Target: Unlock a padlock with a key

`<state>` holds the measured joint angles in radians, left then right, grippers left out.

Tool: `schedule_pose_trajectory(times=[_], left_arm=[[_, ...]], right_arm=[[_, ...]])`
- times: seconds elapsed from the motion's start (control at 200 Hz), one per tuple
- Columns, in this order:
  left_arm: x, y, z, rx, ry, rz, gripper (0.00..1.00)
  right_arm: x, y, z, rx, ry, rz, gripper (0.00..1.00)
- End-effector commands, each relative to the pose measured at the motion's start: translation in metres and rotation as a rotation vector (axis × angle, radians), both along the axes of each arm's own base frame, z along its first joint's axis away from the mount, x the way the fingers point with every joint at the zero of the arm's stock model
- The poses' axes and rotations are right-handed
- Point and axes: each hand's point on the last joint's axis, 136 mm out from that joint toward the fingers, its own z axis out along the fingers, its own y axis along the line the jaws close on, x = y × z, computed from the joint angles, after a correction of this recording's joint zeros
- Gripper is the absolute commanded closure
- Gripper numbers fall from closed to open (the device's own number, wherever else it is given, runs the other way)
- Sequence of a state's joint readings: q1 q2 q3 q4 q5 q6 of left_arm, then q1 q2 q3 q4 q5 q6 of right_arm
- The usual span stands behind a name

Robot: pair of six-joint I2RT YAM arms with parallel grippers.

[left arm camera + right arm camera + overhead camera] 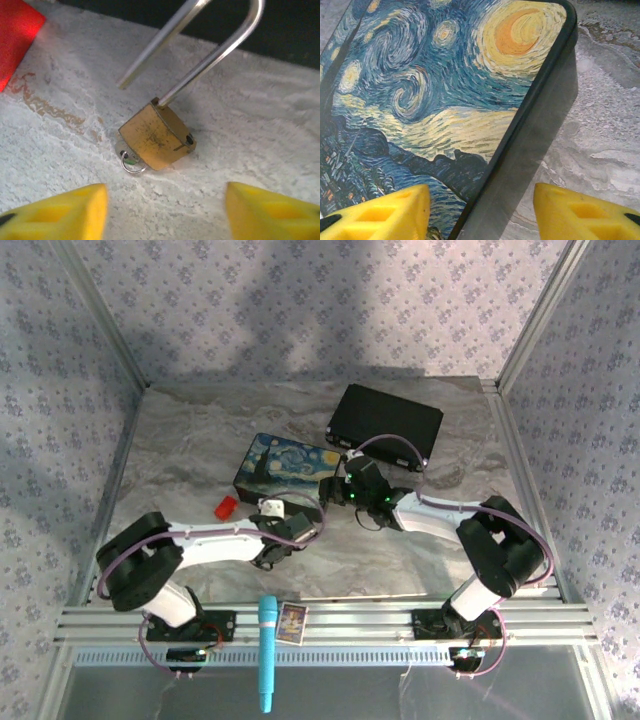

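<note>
Padlock (pixel 157 137): brass-gold body, dark scratches on the face. Shackle (pixel 215 55): plain silver. Ring (pixel 133 164) at the body's 7 o'clock: silver, with a green speck inside.
Small block (pixel 15 35), 10 o'clock in left wrist view: solid red.
Table (pixel 260 140): grey-white marble veining, rusty-brown streak by the block.
Box (pixel 435 100): Starry Night print, blue swirls, yellow-orange moon at 1 o'clock, black rim.
Case (pixel 385 427), back right on the table: plain black.
Left gripper (pixel 166 200), right gripper (pixel 481 200): yellow fingertips.
Left arm (pixel 215 538), right arm (pixel 440 515): white links, black joints, purple cables.
Walls (pixel 320 300): lilac, small floral repeat.
Pen-like tool (pixel 267 650), 6 o'clock: cyan.
</note>
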<state>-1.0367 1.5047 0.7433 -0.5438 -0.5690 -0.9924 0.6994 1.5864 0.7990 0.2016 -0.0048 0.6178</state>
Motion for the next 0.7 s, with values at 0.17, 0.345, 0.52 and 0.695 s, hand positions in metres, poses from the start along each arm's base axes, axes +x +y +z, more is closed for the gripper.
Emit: schedule_pose_trajectory(times=[0.17,0.345,0.52,0.695], left_arm=[[0.019,0.012,0.090,-0.232,-0.191,0.013,0.00],[0.020,0.035,0.118,-0.425,-0.214,0.079,0.00],[0.015,0.061,0.121,-0.547,-0.208,0.142,0.00],[0.011,0.081,0.110,-0.646,-0.151,0.220,0.00]], right_arm=[[-0.001,-0.030,-0.003,-0.239,0.051,0.056,0.17],[0.007,-0.043,0.046,-0.251,-0.031,-0.062,0.01],[-0.017,-0.030,0.078,-0.264,-0.081,-0.024,0.01],[-0.061,0.028,0.091,-0.281,-0.159,0.075,0.01]])
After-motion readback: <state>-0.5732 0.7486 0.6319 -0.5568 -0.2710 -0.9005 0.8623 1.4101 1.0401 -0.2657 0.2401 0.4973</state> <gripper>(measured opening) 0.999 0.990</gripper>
